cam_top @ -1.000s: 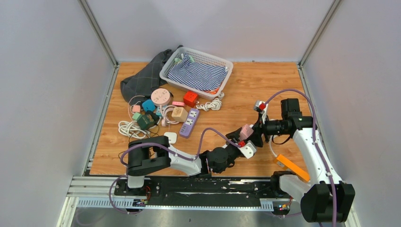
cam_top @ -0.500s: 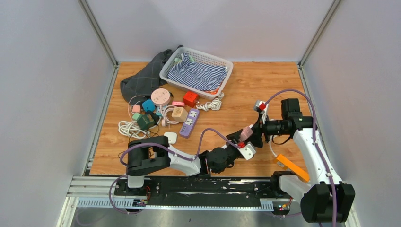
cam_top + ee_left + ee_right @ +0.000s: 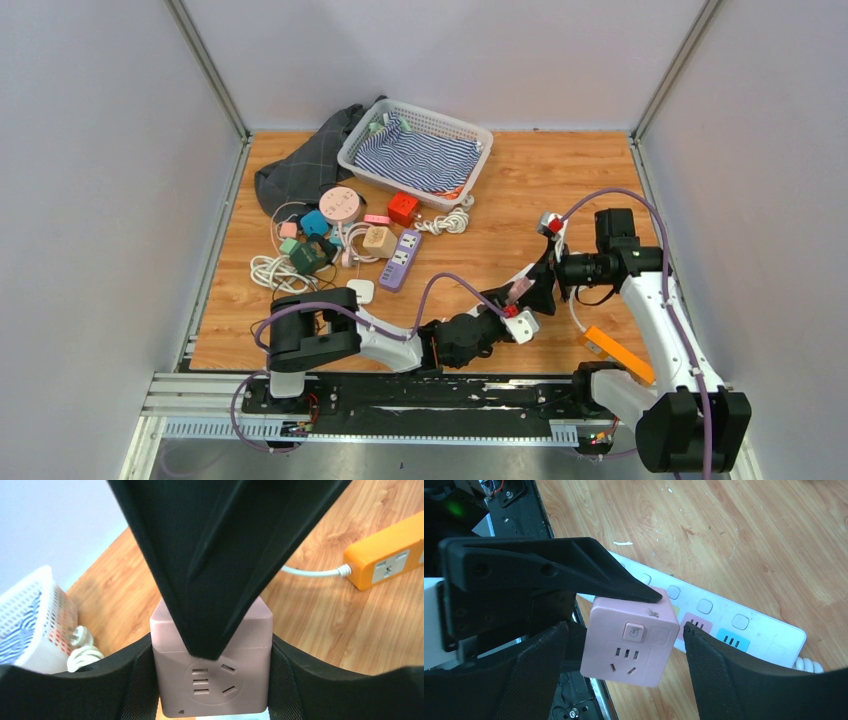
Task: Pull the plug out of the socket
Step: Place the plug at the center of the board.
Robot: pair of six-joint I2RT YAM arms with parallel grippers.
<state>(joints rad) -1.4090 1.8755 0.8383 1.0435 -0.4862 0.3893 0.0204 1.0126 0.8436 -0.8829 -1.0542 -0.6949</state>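
A pink cube socket hangs above the table at the right front. My left gripper is shut on it, its pads pressed on two opposite sides of the cube. My right gripper stands open around the same cube, with a gap between each pad and the cube. A black finger of the left gripper lies along the cube's top edge. The cube's visible faces show empty outlets and a switch button. The plug is out of view.
A white power strip lies on the wood under the cube. An orange power strip with a white cord lies at the right front. A pile of adapters, cords and a purple strip sits at the left. A white basket stands at the back.
The right gripper's jaws have spread wider and come off the pink cube. The left gripper has kept hold of the cube, which has dropped and tilted slightly.
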